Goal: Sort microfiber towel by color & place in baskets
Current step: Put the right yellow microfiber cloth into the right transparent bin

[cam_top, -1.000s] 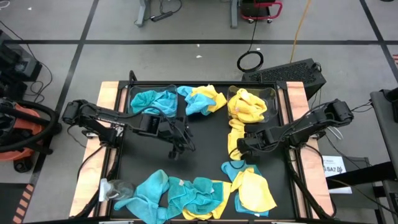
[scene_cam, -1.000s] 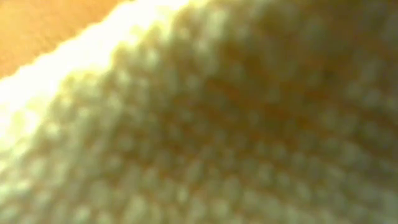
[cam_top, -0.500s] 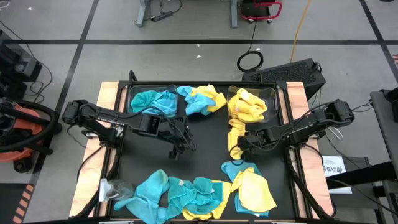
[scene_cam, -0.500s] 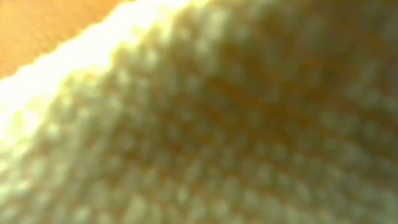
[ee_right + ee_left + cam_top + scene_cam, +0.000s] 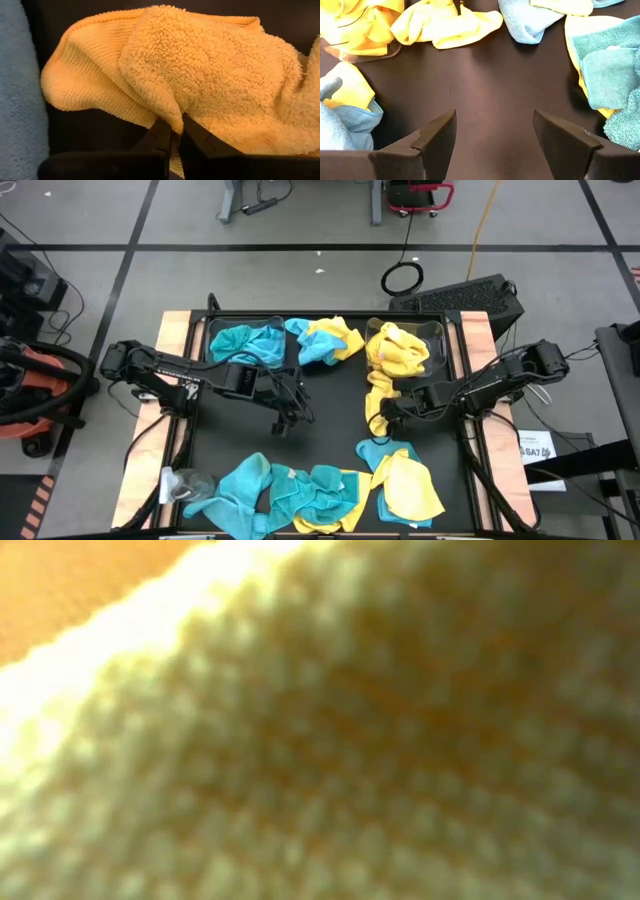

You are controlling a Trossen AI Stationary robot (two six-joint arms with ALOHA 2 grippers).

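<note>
Right gripper [image 5: 176,134]: my jaws are clenched on a fold of the yellow towel [image 5: 377,402], mid-table.
Towel's lie: a long strip, running from my jaws straight up to the right basket [image 5: 440,332], its far end at the basket's front edge, below the yellow pile there.
Coming move: I judge a lift and carry along that line.
Nearer arm: mine, clearly.
Left gripper [image 5: 495,140]: jaws spread, nothing held, over bare mat [image 5: 490,85].
</note>
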